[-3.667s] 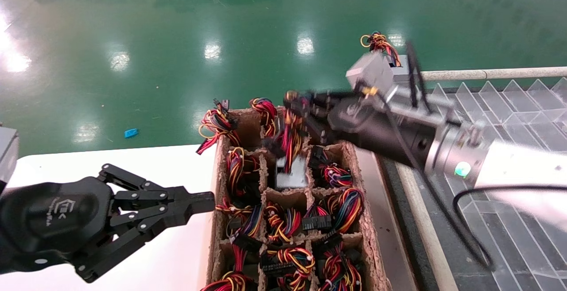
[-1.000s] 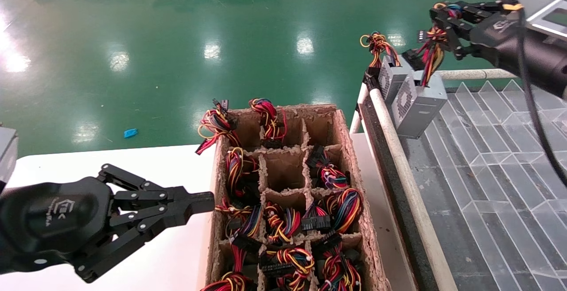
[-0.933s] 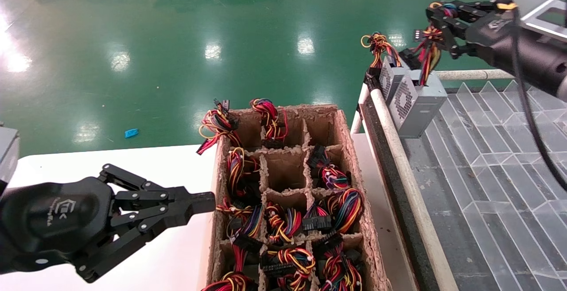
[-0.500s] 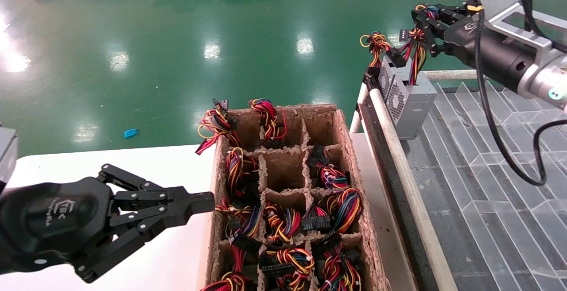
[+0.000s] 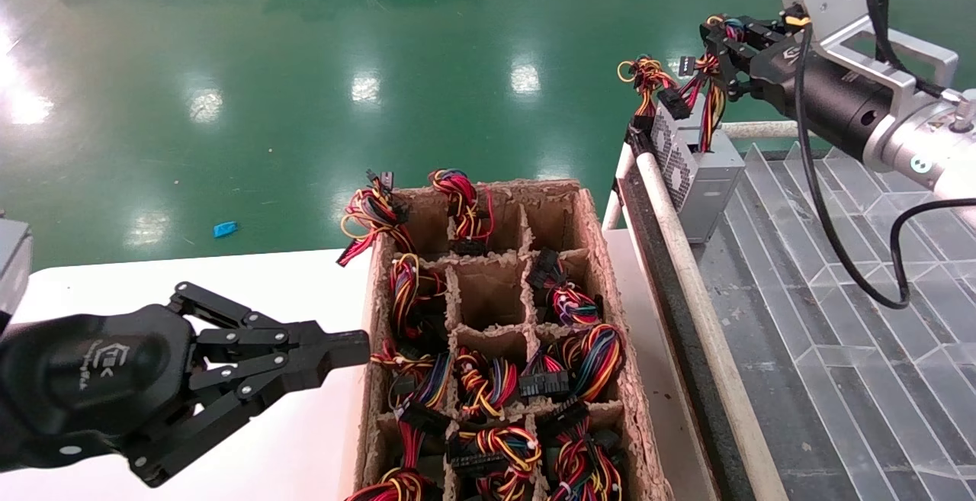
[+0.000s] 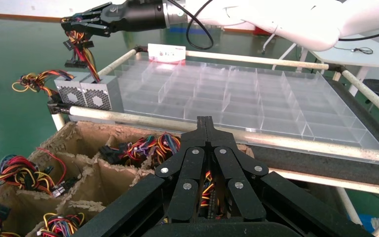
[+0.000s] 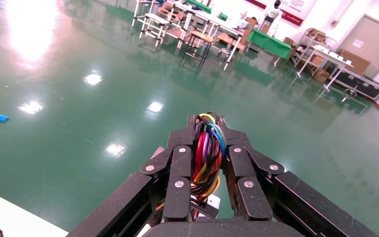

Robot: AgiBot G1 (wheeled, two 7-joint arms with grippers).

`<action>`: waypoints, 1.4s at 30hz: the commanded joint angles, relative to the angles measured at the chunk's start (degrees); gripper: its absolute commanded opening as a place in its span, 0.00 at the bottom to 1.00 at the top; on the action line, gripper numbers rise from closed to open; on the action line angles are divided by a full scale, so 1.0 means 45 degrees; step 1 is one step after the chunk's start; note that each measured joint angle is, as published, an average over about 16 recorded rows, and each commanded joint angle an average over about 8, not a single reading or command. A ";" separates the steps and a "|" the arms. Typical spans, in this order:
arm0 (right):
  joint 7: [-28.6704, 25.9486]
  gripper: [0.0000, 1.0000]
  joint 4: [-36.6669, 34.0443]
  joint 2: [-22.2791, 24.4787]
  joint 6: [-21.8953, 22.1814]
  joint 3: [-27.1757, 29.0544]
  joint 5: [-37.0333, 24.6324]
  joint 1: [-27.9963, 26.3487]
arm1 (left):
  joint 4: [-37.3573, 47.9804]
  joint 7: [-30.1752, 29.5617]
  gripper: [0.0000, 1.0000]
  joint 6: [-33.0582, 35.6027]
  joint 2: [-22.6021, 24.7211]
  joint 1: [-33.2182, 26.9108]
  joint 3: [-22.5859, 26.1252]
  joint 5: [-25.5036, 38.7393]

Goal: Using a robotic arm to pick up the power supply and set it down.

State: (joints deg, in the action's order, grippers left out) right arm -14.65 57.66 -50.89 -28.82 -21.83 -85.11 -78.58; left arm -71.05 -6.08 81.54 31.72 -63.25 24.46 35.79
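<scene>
My right gripper (image 5: 713, 32) hangs over the far left corner of the clear divided tray (image 5: 839, 272). It is shut on the coloured wire bundle (image 5: 709, 101) of the power supply (image 5: 705, 181). This grey box with a perforated face hangs upright from its wires, with its base down at the tray floor. The right wrist view shows the right gripper (image 7: 207, 121) with the wires (image 7: 206, 153) pinched between its fingers. In the left wrist view, the power supply (image 6: 102, 97) sits level with a neighbouring unit. My left gripper (image 5: 351, 348) is shut and empty, parked over the white table beside the cardboard box.
A second power supply (image 6: 69, 92) stands just beside the held one at the tray corner. The partitioned cardboard box (image 5: 591, 242) holds several more wire bundles, and its centre cell (image 5: 488, 295) is bare. A white rail (image 5: 686, 257) edges the tray. Green floor lies beyond.
My right gripper has carried the power supply out of the cardboard box to the tray, then moved it left against the other unit. The left arm has not moved.
</scene>
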 commanded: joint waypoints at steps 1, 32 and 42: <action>0.0200 0.00 -0.0163 -0.0059 -0.0044 0.0033 0.0097 0.0003 | 0.0000 0.0000 0.00 0.0000 0.0000 0.0000 0.0000 0.0000; 0.0922 1.00 -0.0264 0.0002 -0.0821 0.0413 0.1003 -0.0047 | 0.0000 0.0000 0.00 0.0000 0.0000 0.0000 0.0000 0.0000; 0.1271 1.00 0.0840 0.0124 -0.0623 0.0938 0.1626 0.0371 | 0.0000 0.0000 0.00 0.0000 0.0000 0.0000 0.0000 0.0000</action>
State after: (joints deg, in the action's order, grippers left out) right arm -8.69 61.55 -50.22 -32.08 -17.18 -77.06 -76.68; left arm -71.05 -6.08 81.54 31.72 -63.25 24.46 35.79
